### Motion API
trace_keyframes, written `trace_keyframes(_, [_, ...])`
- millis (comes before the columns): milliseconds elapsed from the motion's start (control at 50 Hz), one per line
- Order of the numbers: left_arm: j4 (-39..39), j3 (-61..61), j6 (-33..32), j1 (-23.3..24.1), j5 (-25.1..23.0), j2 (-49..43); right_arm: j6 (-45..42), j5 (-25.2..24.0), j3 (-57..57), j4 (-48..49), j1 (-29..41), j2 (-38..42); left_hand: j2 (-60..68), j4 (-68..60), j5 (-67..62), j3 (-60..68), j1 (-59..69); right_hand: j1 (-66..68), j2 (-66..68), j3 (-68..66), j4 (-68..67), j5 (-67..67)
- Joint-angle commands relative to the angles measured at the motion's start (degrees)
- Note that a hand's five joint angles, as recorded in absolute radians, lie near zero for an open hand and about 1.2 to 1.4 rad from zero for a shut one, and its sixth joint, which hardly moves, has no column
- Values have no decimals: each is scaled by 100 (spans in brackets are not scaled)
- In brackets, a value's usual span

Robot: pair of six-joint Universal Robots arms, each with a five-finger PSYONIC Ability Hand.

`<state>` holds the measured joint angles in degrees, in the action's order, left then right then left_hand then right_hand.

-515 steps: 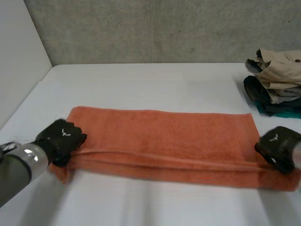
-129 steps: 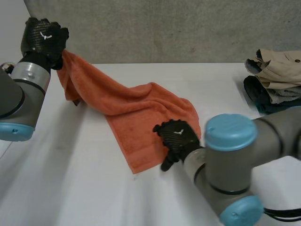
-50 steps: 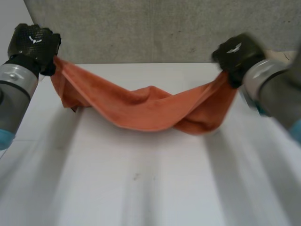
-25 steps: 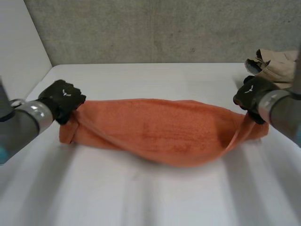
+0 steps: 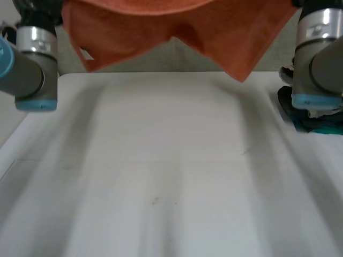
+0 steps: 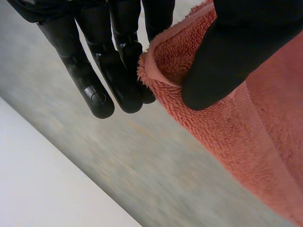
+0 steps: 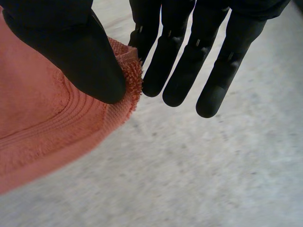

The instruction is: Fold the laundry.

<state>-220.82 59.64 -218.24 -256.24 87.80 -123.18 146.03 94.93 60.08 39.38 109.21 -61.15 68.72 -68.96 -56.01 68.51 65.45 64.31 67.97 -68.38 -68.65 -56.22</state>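
An orange towel [image 5: 177, 27] hangs high above the white table [image 5: 171, 160], stretched between my two raised arms. In the left wrist view my left hand [image 6: 227, 52] pinches one end edge of the towel [image 6: 236, 123] between its thumb and straight fingers [image 6: 118, 71]. In the right wrist view my right hand [image 7: 71, 52] pinches the other end of the towel [image 7: 52, 127] at a corner, thumb against straight fingers [image 7: 184, 61]. The towel sags in the middle, with a lower corner [image 5: 241, 72] dangling toward the right.
A pile of folded and crumpled clothes [image 5: 316, 115] lies at the table's right edge, partly behind my right arm [image 5: 321, 53]. My left arm [image 5: 32, 59] is raised high above the table at the left. A grey concrete wall [image 5: 177, 59] runs behind the table.
Both arms have lifted the towel from lying on the table to high in the air. The towel now hangs clear of the table.
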Motion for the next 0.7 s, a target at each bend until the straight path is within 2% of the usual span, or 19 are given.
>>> trace_keyframes(20, [460,1565,19,-93,-148,417,13,-501,908,-439,-57,7,1128,-1104,-1399,1149,1455,1569,1203,-1162,-1135,-1378])
trace_keyframes(220, [496,3518,-78,-357,-984,812,-31,-835,2164,-2241,-418,7,1128,-1104,-1399,1149,1455,1569,1203,-1162,-1135,-1378])
trace_keyframes(320, [548,4387,-612,-593,-1317,1155,-93,-1116,2850,-2602,-488,-20,1128,-1104,-1399,1149,1455,1569,1203,-1162,-1135,-1378])
trace_keyframes(420, [566,4714,-1228,-778,-1537,1226,-137,-1389,3334,-2593,-620,-327,1128,-1104,-1399,1149,1455,1569,1203,-1162,-1135,-1378])
trace_keyframes(440, [575,4715,-1281,-787,-1564,1235,-128,-1424,3413,-2593,-655,-380,664,-640,-935,685,991,1569,1203,-1162,-1135,-1378])
trace_keyframes(460, [601,4715,-1369,-813,-1616,1226,-128,-1433,3440,-2585,-664,-389,-840,864,569,-818,-513,1569,1203,-1162,-1135,-1378])
trace_keyframes(540, [890,4662,-1379,-927,-1661,1226,-110,-1416,3466,-2585,-673,-380,-3153,3177,2882,-3132,-2826,1569,1203,-1162,-1135,-1378])
trace_keyframes(600, [1250,4644,-1361,-1068,-1670,1270,-101,-1424,3475,-2585,-690,-380,-3461,3486,3191,-3440,-3135,1569,1203,-1162,-1135,-1378])
trace_keyframes(700, [2470,4574,-976,-1227,-1801,1735,-110,-1424,3484,-2585,-760,-380,-3915,3940,3644,-3894,-3588,1569,1203,-1162,-1135,-1378])
